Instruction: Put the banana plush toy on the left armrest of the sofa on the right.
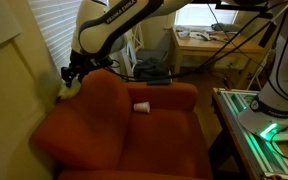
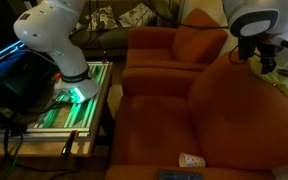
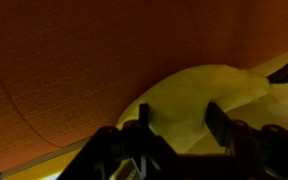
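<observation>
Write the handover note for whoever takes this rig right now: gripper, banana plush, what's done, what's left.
Gripper: in the wrist view its fingers stand apart on either side of the banana plush toy. Whether they pinch it cannot be told.
Toy: in an exterior view a bit of yellow shows under the gripper, at the top of the sofa backrest beside the wall. Whether it rests on the fabric is unclear.
Done: the gripper is around the toy at the backrest.
Left: probably finish closing on the toy, lift it off the backrest and put it on the left armrest.
</observation>
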`<state>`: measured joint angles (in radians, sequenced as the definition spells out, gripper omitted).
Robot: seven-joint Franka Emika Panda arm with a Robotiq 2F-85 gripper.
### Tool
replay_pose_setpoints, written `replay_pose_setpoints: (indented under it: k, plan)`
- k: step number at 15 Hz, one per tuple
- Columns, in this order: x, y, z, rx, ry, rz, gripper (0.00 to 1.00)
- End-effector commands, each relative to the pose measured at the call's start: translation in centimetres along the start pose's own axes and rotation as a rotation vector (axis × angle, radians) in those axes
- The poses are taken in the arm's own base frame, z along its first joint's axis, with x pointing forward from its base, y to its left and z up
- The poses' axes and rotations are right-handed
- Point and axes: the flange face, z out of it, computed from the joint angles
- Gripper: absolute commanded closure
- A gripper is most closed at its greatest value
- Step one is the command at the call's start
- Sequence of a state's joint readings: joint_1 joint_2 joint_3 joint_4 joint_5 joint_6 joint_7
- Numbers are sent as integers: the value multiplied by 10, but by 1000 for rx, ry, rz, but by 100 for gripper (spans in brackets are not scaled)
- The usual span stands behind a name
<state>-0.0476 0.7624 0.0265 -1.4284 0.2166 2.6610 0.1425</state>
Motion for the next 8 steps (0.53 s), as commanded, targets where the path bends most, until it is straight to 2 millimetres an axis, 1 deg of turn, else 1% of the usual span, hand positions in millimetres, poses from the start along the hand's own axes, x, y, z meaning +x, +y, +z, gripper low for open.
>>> replay_pose_setpoints:
  k: [1, 3, 5, 6, 7, 8]
  plan:
    - [6, -2, 5, 4, 14, -19, 70]
    - [5, -3, 5, 11, 3, -22, 84]
    - [5, -5, 2, 24, -20, -25, 94]
    - [4, -6, -1, 33, -44, -27, 91]
    - [4, -7, -3, 37, -61, -30, 92]
    - [4, -7, -7, 41, -89, -35, 91]
